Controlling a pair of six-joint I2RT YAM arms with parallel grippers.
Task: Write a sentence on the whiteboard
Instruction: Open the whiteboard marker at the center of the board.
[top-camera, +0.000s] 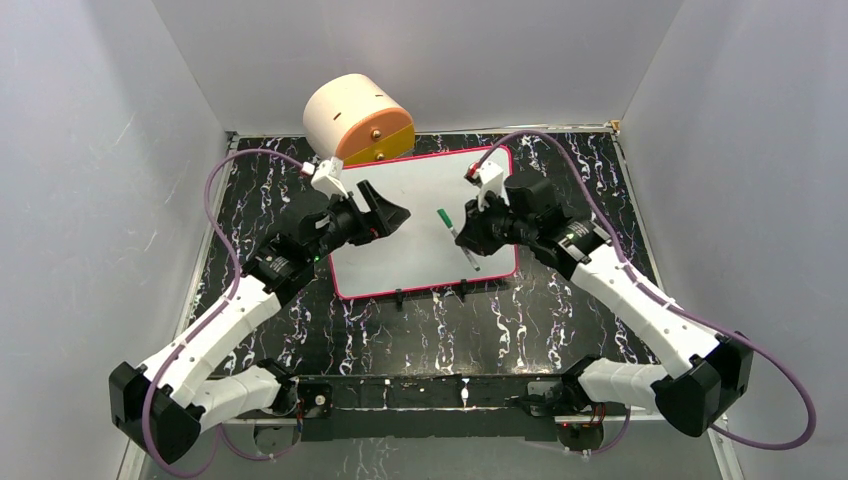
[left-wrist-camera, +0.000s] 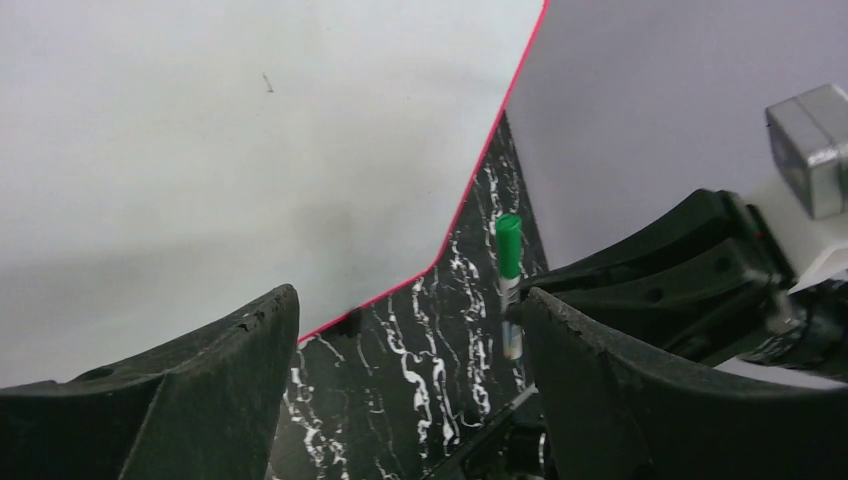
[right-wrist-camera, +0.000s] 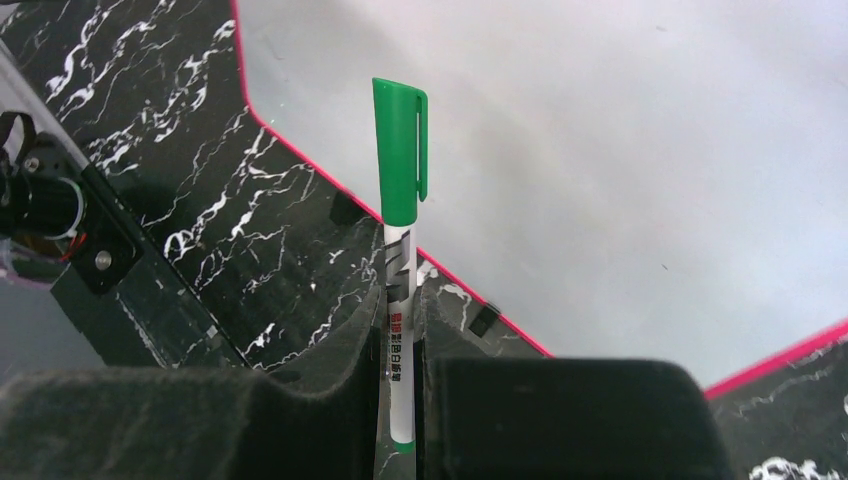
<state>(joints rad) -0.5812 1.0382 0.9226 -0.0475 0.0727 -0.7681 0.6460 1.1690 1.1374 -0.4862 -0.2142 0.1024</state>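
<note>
step: uncapping, by the look of it; nothing written yet on the whiteboard (top-camera: 420, 268), which stands propped at a slant mid-surface
right gripper (right-wrist-camera: 400, 335): pinching a capped green marker (right-wrist-camera: 398, 200) in front of the board
left gripper (top-camera: 388, 210): spread, facing the cap (right-wrist-camera: 398, 140)
next: left lines up on cap, clamps, pulls straight off
surface (top-camera: 570, 330): black marbled; cream-orange drum (top-camera: 358, 120) at back
room: plain white walls

whiteboard (top-camera: 400, 260) | propped up at a slant, centre of table (top-camera: 560, 320) | white surface, pink-red rim, rounded corners
</note>
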